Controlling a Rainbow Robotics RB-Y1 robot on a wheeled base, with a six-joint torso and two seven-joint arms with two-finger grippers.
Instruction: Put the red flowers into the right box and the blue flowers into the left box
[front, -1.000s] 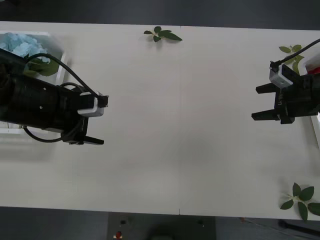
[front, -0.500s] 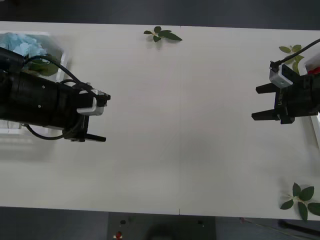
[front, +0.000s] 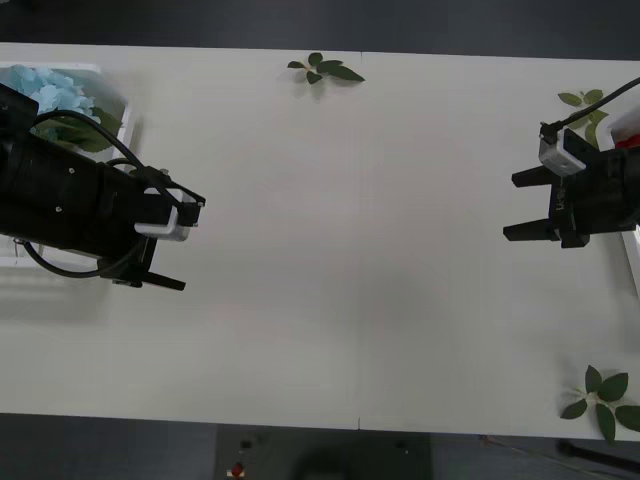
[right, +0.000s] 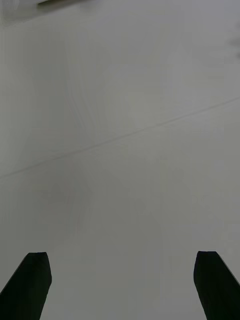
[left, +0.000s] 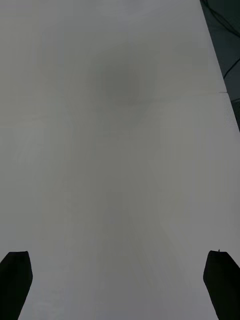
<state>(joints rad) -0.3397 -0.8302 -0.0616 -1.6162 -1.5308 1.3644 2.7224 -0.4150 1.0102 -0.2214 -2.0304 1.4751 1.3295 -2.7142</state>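
The pale blue flowers lie in the left box, a white tray at the table's far left, partly hidden behind my left arm. My left gripper is open and holds nothing, hovering over bare table just right of that tray. At the right edge, a sliver of the red flowers shows inside the right box. My right gripper is open and holds nothing, left of that box. Both wrist views, with the left gripper and the right gripper, show spread fingers over bare white tabletop.
Loose green leaf sprigs lie at the far edge in the middle, at the far right and at the near right corner. The white table spans the space between the two arms.
My left arm has drawn back to the left, toward its tray, with the gripper still open. The right arm has not moved.
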